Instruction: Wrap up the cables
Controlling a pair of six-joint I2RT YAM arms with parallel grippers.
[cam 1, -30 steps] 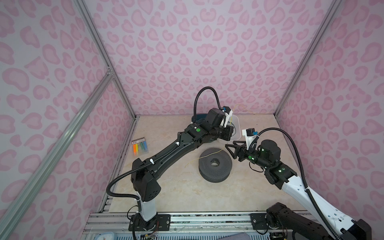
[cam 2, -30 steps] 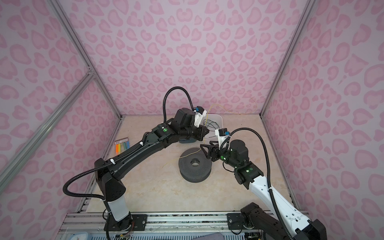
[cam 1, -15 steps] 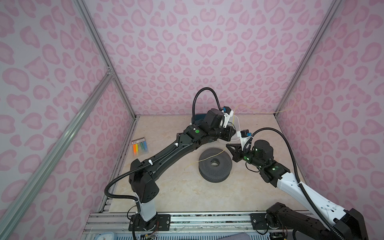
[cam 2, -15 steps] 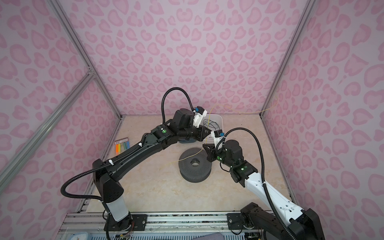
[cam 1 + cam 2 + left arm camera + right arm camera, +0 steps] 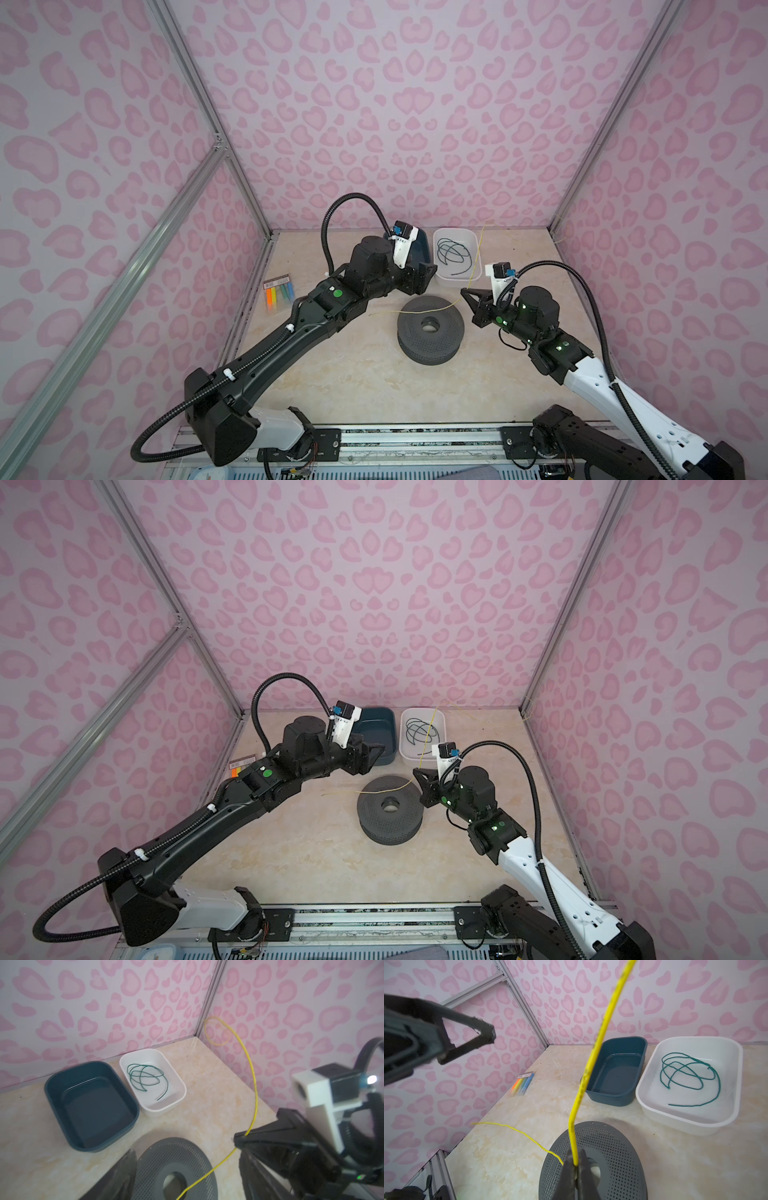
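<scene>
A white tub [image 5: 691, 1124] holds a loose green cord [image 5: 685, 1070]; the blue tub [image 5: 610, 1098] beside it is empty. The right gripper [image 5: 576, 1164] pinches the yellow wire [image 5: 591, 1057] at the grey spool [image 5: 612, 1147] edge; the left gripper [image 5: 372, 758] is spread apart.

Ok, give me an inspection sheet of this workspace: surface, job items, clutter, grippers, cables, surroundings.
Surface: beige marbled tabletop, no spills seen.
Job's things: yellow wire runs from the right gripper over the grey perforated spool, loose end beyond the spool; its other length rises toward the back corner.
Clutter: empty dark blue bin; white bin holding a green cord; marker pack near the left wall.
Grippers: right gripper shut on the yellow wire; left gripper open, empty.
Cables: black arm hoses arch clear of the table.
Surroundings: pink heart-patterned walls, aluminium frame.
</scene>
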